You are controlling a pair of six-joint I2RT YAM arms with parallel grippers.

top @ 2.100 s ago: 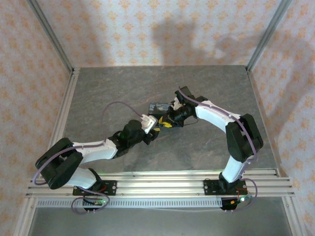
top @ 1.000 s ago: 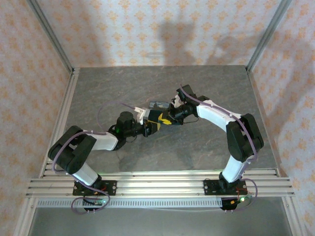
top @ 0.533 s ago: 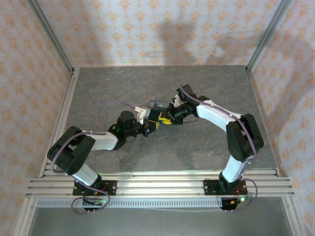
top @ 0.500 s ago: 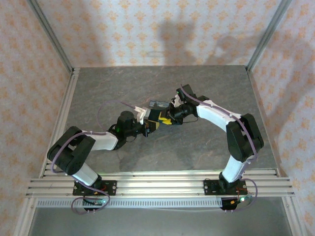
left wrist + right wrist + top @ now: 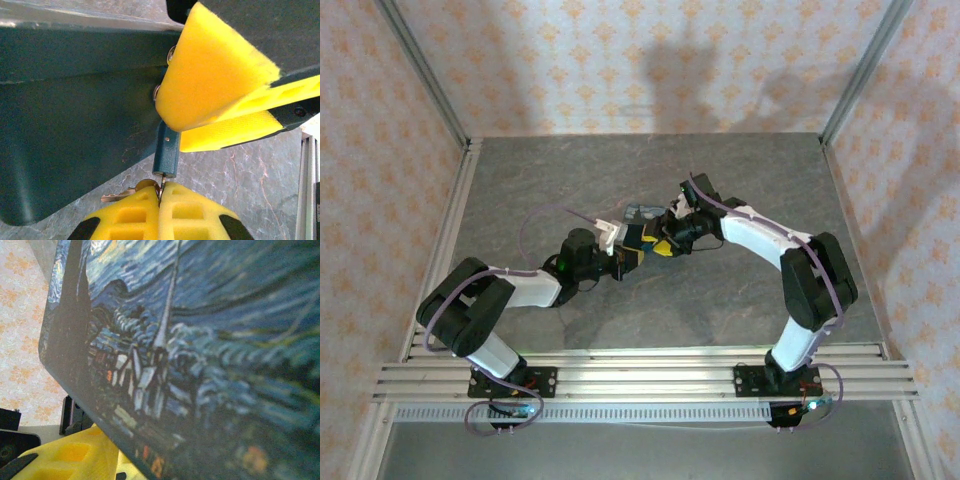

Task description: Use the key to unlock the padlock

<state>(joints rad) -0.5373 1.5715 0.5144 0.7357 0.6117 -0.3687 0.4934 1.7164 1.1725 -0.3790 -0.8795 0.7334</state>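
Left claw (image 5: 160,192) pinched key (image 5: 166,149) at its tips | right claw (image 5: 667,240): state could not be told | key case above looked broad, flat: clamp flat faces | key looked slim, slippery: grip head

Grey marbled tabletop (image 5: 720,170) is carrying the setup. Aluminium rails (image 5: 650,365) are running along its 6 o'clock edge, another rail (image 5: 450,225) up the 9 o'clock side. Arm bases (image 5: 778,378) are sitting on the 6 o'clock rails. Key case near centre: it's held up off the surface.
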